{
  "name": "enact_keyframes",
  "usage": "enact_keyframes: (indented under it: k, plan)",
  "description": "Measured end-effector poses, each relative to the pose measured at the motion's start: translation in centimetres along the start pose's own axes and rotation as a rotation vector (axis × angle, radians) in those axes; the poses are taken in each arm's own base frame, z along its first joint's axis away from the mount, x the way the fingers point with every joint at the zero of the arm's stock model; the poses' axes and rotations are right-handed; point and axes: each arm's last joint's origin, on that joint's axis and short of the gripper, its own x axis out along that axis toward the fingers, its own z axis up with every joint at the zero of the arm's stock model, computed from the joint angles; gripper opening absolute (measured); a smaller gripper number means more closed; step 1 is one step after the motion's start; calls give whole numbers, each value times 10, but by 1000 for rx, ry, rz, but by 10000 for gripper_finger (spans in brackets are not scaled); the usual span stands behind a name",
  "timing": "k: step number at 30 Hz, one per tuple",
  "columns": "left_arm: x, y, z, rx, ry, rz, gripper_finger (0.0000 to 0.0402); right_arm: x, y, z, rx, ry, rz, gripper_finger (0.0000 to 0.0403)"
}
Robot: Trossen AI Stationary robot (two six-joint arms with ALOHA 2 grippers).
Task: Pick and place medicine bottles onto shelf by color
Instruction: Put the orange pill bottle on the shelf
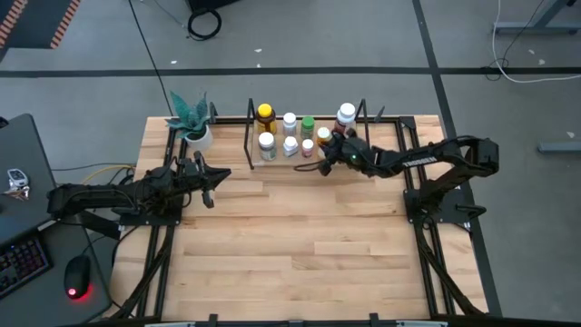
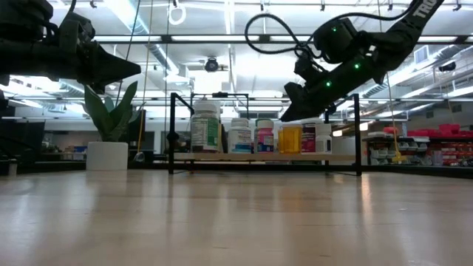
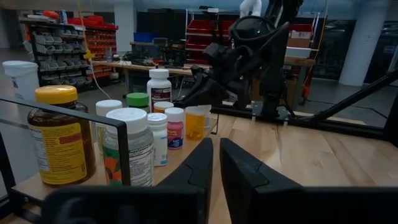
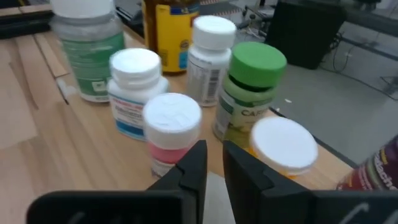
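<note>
Med bottles are standing bunched on the shelf (image 1: 250,136) at the table's far edge, w/ black uprights and a light wood base. Yellow-capped amber bottle (image 1: 265,115) is sitting at the back left; big white-capped bottle (image 1: 267,145) w/ green-orange label is just in front of it. A white bottle (image 1: 290,123) is standing beside the green-capped bottle (image 1: 308,125), and a small pink-label bottle (image 4: 171,130) is sitting toward the front. Orange bottle (image 2: 290,138) is showing mid-row in low view; dark-red-label white-capped bottle (image 1: 346,114) is at the right end. Readable text: "CA…" on the green-capped one in right wrist view, rest of that label being cut off; part of "…adache" on the dark-red label at the right edge; most other labels are too small to read. "TROSSEN" is printed on the right forearm. Right gripper (image 1: 329,151) is hovering over the shelf's right-front part, fingers narrow w/ a thin gap, holding nothing. Left gripper (image 1: 207,178) is waiting off the shelf's left-front corner, near the potted plant (image 1: 192,123), fingers also near closed, empty. In low view the right arm is covering part of the right-end bottles, and back-row bottles are being hidden behind front ones.
</note>
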Motion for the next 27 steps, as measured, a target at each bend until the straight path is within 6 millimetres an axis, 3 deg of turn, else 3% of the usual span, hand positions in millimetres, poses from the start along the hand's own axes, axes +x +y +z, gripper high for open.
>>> enact_keyframes:
  k: [27]
  plan:
    - [0,0,0,0,0,0,29,1,-2,-6,13,70,40,52]
